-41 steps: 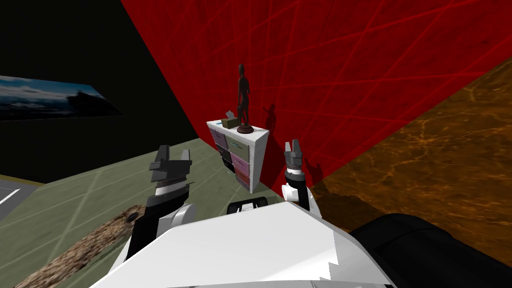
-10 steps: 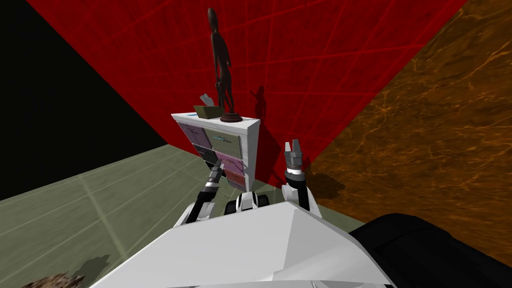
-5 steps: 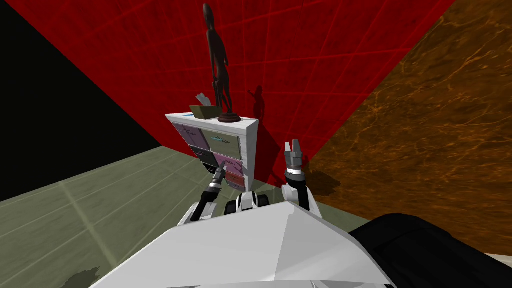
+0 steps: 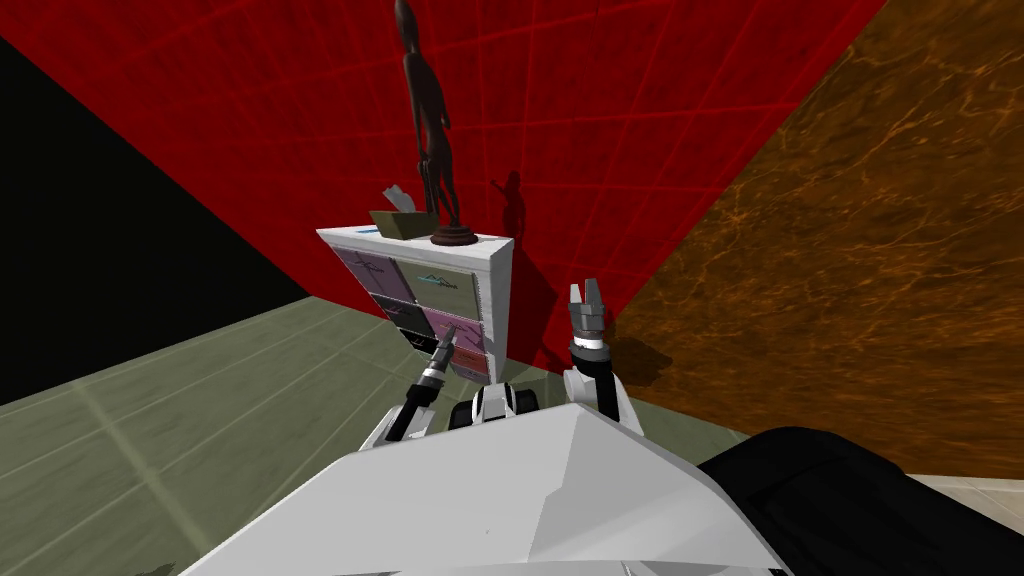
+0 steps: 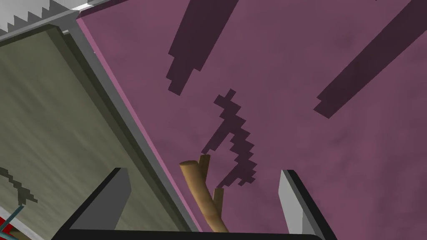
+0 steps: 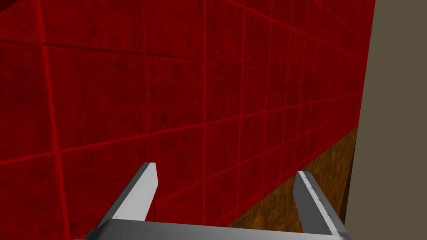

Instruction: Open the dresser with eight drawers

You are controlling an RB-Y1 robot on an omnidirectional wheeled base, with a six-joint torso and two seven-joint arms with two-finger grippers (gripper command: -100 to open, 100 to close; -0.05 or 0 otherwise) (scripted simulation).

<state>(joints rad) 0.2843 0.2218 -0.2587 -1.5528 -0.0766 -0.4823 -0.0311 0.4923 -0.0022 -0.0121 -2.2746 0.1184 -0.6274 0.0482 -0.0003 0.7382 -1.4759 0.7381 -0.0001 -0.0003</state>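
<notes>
The white dresser (image 4: pixel 497 290) with coloured drawer fronts stands against the red wall, just ahead of me. My left gripper (image 4: pixel 447 343) reaches to its lower right drawers. In the left wrist view a purple drawer front (image 5: pixel 300 83) lies close ahead, and its tan wooden handle (image 5: pixel 201 189) sits between the open fingers of the left gripper (image 5: pixel 204 189), touched by neither. An olive drawer front (image 5: pixel 50 125) adjoins it. My right gripper (image 4: pixel 586 298) is raised to the right of the dresser, and the right gripper (image 6: pixel 227 183) stands open on nothing.
A tall dark figurine (image 4: pixel 430 130) and a tissue box (image 4: pixel 400 222) stand on the dresser top. A brown marbled wall (image 4: pixel 850 250) meets the red wall to the right. A black area (image 4: pixel 100 250) lies to the left, and olive floor (image 4: pixel 200 420) stretches left of the dresser.
I have come closer to the dresser, which now looks larger and sits further left. My left gripper has pushed forward to the purple drawer. The right arm has not moved.
</notes>
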